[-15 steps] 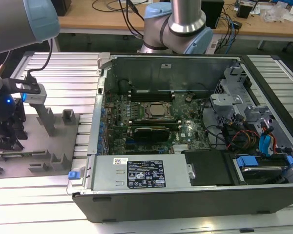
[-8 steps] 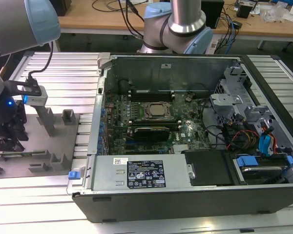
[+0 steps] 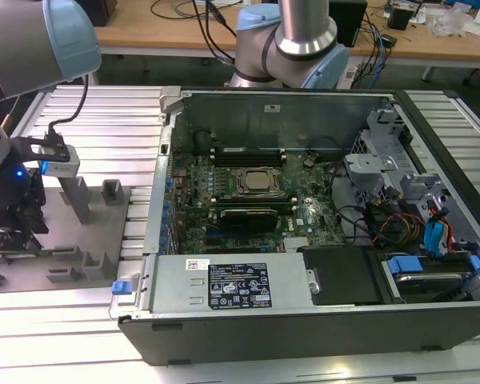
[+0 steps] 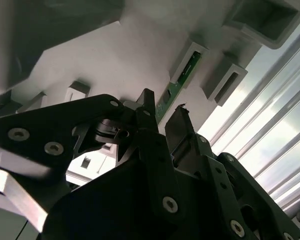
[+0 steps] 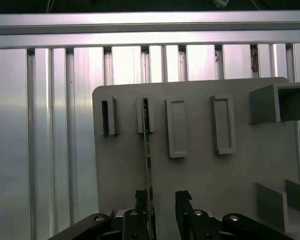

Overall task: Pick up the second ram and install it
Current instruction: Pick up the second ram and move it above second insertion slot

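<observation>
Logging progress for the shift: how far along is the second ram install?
Done: the end effector is at the gray holder. In hand: nothing gripped; it is open, straddling the second ram, which stands in a holder slot. Left: gripping, lifting and seating it in the motherboard.

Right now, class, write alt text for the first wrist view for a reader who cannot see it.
The gripper, open, has its dark fingers either side of the second ram, a thin green stick standing on edge in a grey holder plate. The plate lies on a ribbed aluminium table.
</observation>
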Robot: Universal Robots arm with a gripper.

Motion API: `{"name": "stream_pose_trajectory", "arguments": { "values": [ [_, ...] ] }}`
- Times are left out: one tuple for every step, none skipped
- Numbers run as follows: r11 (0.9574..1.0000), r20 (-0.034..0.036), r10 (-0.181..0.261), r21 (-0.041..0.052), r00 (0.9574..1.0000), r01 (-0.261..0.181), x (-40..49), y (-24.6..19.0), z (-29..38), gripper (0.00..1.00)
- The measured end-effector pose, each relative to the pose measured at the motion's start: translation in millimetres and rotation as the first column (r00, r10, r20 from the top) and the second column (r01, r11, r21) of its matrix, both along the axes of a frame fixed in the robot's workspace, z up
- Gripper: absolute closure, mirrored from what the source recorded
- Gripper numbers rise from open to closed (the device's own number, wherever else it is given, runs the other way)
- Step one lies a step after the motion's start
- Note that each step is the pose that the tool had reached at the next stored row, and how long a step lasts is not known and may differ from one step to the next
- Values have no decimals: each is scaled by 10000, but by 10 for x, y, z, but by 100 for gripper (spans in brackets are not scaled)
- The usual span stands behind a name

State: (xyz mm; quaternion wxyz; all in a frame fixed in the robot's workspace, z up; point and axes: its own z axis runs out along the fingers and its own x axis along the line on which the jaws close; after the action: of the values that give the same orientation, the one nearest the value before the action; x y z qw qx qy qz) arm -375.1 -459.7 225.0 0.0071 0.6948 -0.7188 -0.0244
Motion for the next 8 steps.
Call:
{"name": "stream_pose_trajectory", "arguments": {
  "values": [
    [10000,0,0,0,10000,0,0,0,-10,64],
    [10000,0,-1,0,10000,1,0,0,-17,64],
    [10000,1,0,0,10000,0,0,0,-30,64],
    [10000,0,0,0,10000,0,0,0,-42,64],
    [10000,0,0,0,10000,0,0,0,-58,64],
    [10000,0,0,0,10000,0,0,0,-73,64],
    [10000,0,0,0,10000,0,0,0,-81,64],
    [10000,0,0,-1,10000,0,0,0,-88,64]
  ]
}}
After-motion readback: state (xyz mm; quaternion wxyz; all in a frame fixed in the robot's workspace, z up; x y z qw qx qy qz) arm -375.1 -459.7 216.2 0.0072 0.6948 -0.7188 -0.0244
